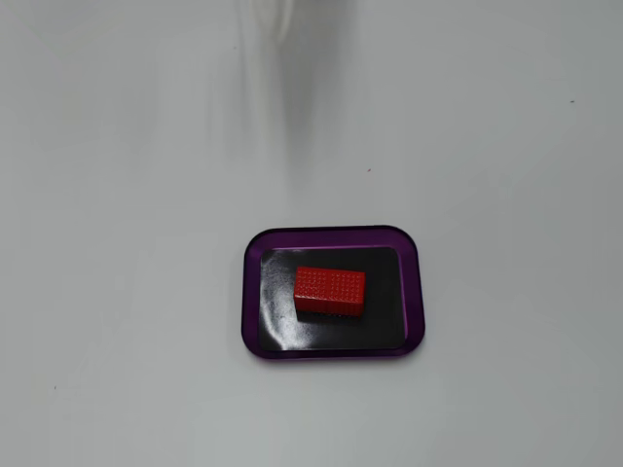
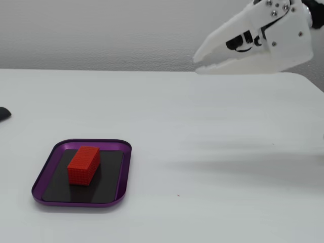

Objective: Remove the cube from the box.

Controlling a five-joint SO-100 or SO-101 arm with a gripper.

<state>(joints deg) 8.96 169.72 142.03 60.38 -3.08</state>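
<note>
In a fixed view the gripper (image 2: 196, 61) is cut off by the top and right edges. A dark object (image 2: 4, 113), left of the box (image 2: 117, 195), is clipped by the left edge, unidentifiable.

I am working over a smooth white matte tabletop (image 2: 202, 152) that is catching soft, even light, and a pale grey textured wall (image 2: 101, 30) is rising behind it.

White table (image 2: 202, 152), purple-rimmed box (image 2: 126, 167) resting on it
</note>
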